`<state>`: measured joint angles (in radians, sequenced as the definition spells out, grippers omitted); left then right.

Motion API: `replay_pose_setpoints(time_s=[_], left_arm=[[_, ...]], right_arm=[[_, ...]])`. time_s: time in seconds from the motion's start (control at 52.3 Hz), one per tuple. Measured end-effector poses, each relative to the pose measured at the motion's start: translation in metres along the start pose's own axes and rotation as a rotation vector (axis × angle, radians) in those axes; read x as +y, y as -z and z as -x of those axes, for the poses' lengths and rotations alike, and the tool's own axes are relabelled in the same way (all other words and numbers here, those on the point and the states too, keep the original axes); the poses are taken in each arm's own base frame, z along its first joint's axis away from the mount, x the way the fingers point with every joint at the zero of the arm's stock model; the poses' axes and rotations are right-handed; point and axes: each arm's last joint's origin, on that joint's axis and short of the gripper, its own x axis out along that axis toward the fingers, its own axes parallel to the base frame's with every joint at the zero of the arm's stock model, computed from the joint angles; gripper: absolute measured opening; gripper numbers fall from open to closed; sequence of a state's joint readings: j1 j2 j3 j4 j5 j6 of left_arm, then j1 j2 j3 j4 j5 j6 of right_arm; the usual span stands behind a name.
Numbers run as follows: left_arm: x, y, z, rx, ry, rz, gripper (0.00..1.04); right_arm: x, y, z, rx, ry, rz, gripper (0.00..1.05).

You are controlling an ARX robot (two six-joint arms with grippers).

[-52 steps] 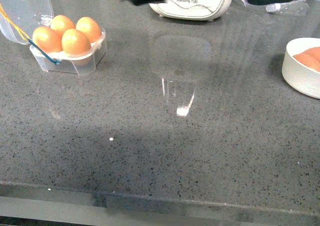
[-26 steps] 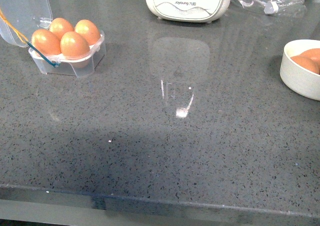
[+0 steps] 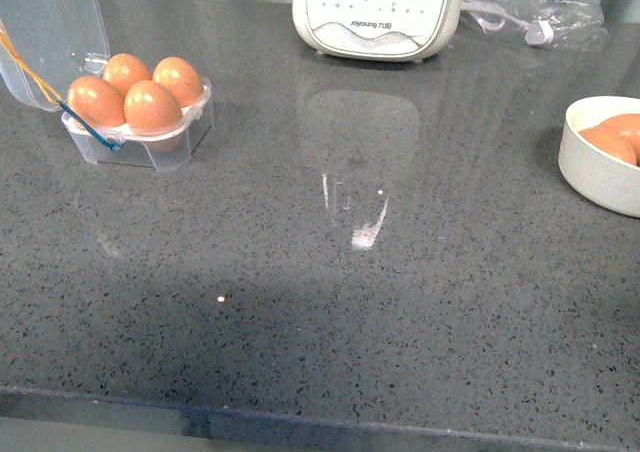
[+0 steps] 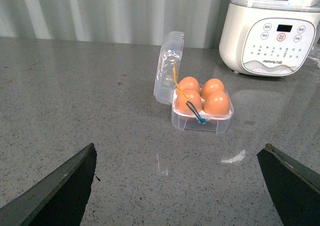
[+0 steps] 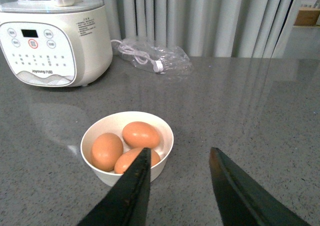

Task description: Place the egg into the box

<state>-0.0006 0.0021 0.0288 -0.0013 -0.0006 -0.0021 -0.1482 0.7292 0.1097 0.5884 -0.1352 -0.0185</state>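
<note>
My left gripper hangs with its jaws spread wide and nothing between them. My right gripper is parted too and empty, held back from the white bowl. The egg carton sits on the counter with its clear lid standing open. All four cells hold brown eggs, alike enough that I cannot single one out, so I judge the carton full. If another egg were wanted, I would take the topmost egg of the three in the bowl. An egg is light, rigid, smooth and quick to crack. I would close across its middle, the short way, squeezing only enough that it cannot slip.
</note>
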Motion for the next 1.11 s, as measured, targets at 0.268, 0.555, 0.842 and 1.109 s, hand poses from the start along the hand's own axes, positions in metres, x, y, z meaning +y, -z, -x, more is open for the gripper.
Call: replay_pose_setpoints(time_s=[0.268,0.555,0.842,1.109], left_arm=[[0.0,0.0,0.0,0.0,0.0,0.0,0.98],[0.0,0.0,0.0,0.0,0.0,0.0,0.98],[0.0,0.0,0.0,0.0,0.0,0.0,0.98],[0.0,0.0,0.0,0.0,0.0,0.0,0.98]], right_arm=[[0.018,0.013,0.018,-0.029,-0.014,-0.003,0.03],[0.018,0.016,0.03,-0.036,-0.01,-0.003,0.03],[0.018,0.015,0.038,-0.039,-0.011,-0.003,0.03],[0.018,0.016,0.043,-0.04,-0.01,-0.003,0.03]])
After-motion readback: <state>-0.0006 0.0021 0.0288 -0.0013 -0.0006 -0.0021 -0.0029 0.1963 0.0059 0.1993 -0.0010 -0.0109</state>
